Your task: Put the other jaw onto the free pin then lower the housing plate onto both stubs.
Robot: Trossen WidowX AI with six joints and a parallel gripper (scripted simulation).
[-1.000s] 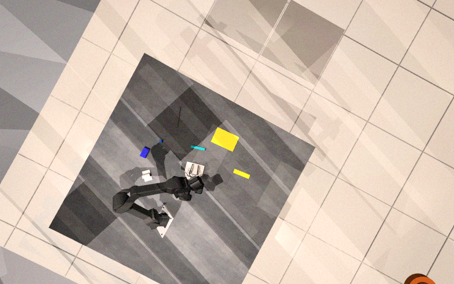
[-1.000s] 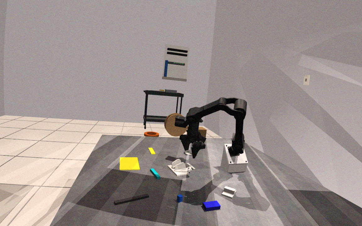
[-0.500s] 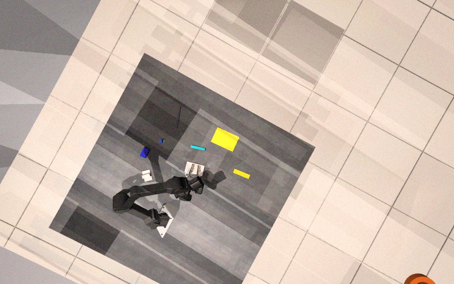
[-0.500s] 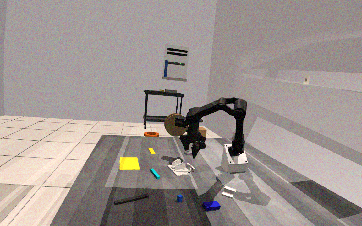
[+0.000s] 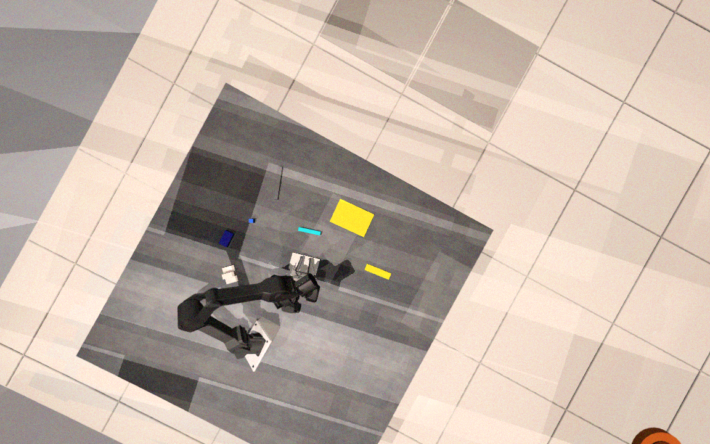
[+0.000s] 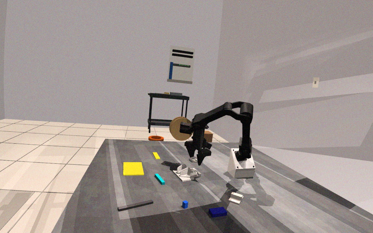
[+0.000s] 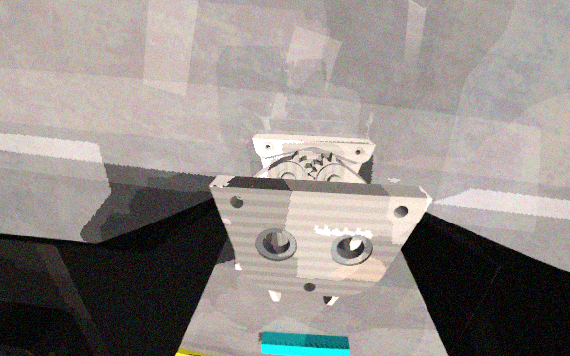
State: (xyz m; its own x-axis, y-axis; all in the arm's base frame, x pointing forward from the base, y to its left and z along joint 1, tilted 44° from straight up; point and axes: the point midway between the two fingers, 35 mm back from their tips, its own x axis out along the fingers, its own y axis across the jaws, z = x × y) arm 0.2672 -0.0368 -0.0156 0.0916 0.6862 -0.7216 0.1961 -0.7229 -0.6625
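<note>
Wrist view shows the gripper (image 5: 294, 305) (image 6: 195, 160) (image 7: 312, 206) with its fingers clamped on the housing plate (image 6: 192, 158) (image 7: 310, 218), carried above the table and apart from the base (image 5: 297, 258) (image 6: 182, 178) (image 7: 315, 140). The step looks to be seating it: the arm would do well to line both round holes up with the stubs, lower it level and release only once seated. The plate is pale, with two grey-rimmed openings and three smaller holes, while the gear teeth (image 7: 312, 162) beyond look meshed.
</note>
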